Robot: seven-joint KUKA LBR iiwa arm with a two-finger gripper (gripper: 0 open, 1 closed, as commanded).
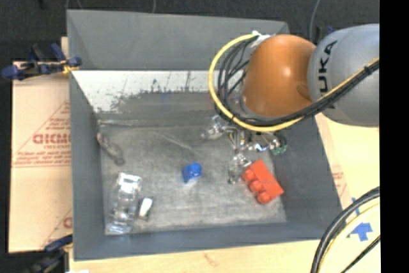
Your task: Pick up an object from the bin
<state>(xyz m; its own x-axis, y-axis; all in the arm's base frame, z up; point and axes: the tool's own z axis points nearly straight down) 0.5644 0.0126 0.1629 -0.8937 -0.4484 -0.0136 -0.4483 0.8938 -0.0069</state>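
hand low in grey bin, its opening cannot be told | red studded brick just beside hand, toward view's right | small blue piece near, toward view's left | clear plastic piece well apart, far left

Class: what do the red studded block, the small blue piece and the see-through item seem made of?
Red studded block: likely moulded plastic; even bright colour, rounded studs.
Small blue piece: probably plastic, but too small to be sure.
See-through item: clear glossy plastic, it seems; transparent body, bright glints.
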